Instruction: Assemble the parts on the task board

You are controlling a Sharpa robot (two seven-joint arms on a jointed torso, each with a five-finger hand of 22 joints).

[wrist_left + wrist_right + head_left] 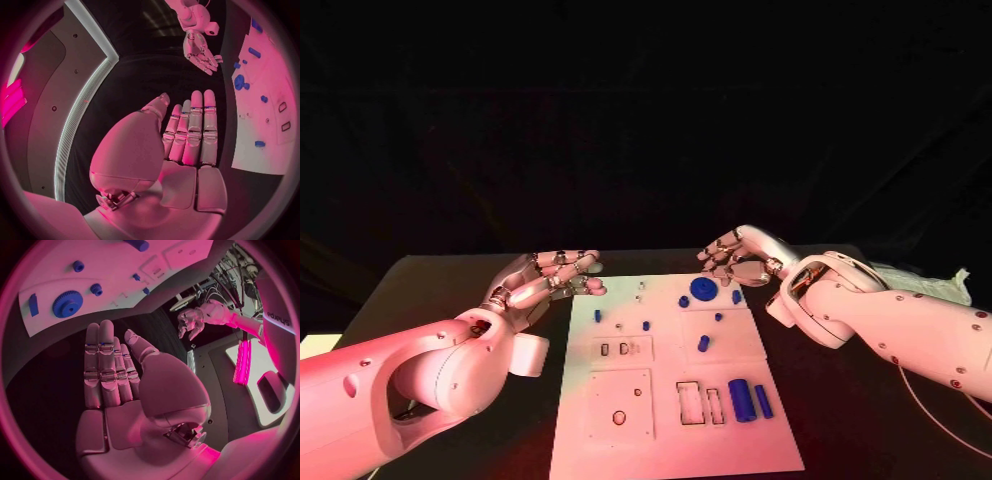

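Observation:
The white task board [668, 440] lies in the middle of the black table. A blue gear [704, 290] sits near its far edge with several small blue parts around it, such as a peg [704, 342]. Two blue cylinders [741, 398] lie at the near right. My left hand [553, 278] hovers beside the board's far left corner, fingers together and holding nothing. My right hand [733, 258] hangs just beyond the gear, also holding nothing. In each wrist view the palm is flat with straight fingers: left hand [187, 135], right hand [112, 370]. The gear [67, 303] lies ahead of the right fingertips.
The board has rectangular recesses at its near left [620, 405] and near middle [701, 403]. A pale crumpled sheet [935, 280] lies at the table's far right behind my right arm. Bare black table flanks the board on both sides.

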